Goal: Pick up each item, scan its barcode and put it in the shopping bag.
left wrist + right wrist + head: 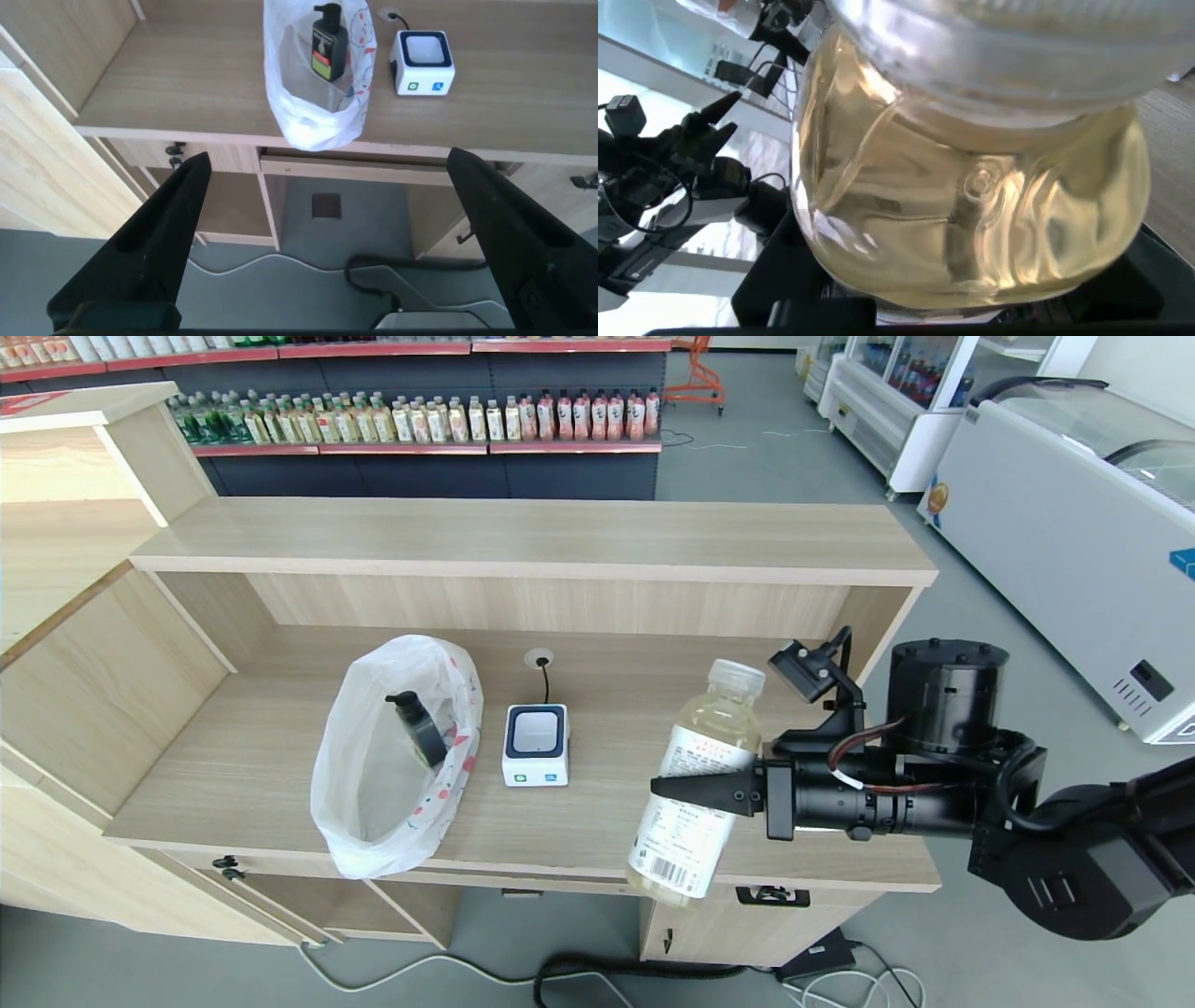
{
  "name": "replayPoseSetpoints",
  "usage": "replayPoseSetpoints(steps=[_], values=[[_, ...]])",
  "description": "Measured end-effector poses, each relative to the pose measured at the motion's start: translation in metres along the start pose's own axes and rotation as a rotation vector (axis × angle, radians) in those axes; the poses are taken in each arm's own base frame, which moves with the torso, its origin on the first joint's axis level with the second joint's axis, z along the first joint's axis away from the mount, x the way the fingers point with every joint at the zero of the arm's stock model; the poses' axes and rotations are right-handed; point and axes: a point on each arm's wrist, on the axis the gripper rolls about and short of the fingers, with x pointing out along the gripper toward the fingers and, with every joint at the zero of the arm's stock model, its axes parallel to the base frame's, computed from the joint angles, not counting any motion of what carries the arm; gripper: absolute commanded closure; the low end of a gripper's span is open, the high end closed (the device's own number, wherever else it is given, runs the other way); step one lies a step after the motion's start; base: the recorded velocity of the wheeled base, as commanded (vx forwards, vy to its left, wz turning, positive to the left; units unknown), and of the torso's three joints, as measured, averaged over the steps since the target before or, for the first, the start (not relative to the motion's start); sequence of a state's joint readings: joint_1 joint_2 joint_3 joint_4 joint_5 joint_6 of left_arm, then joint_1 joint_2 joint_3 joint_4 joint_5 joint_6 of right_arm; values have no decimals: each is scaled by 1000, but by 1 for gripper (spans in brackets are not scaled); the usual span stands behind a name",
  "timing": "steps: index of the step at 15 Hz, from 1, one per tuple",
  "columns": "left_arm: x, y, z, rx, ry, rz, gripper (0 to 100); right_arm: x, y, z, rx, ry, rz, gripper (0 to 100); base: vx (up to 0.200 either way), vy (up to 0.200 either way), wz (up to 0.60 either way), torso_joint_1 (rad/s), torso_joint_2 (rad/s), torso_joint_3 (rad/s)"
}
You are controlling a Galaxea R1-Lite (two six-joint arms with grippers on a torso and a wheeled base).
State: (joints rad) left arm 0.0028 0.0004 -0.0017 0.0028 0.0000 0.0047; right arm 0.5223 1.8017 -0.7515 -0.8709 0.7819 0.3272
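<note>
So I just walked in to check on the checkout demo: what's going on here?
The robot's right claw is shut on a bottle of pale yellow drink, held tilted in the air to the right of the scanner, near the front edge of the counter. A black pump bottle already sits in the white shopping bag left of the scanner. The left claw hangs open in front of the counter, holding nothing.

A light wooden counter (523, 537) with a raised back ledge stands on a grey floor (775, 467). Behind the counter run red-edged shelves (401, 449) of drink bottles (420, 420); to its right stand white chest freezers (1055, 532). Cables (597, 975) lie on the floor below its front.
</note>
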Motion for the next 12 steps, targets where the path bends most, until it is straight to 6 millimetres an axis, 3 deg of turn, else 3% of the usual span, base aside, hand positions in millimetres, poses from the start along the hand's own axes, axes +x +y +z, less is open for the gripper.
replayPoseSetpoints(steps=[12], values=[[0,0,0,0,0,0,0,-4,5,3,-12,-6,14,100,0,0,0,0,0,0]])
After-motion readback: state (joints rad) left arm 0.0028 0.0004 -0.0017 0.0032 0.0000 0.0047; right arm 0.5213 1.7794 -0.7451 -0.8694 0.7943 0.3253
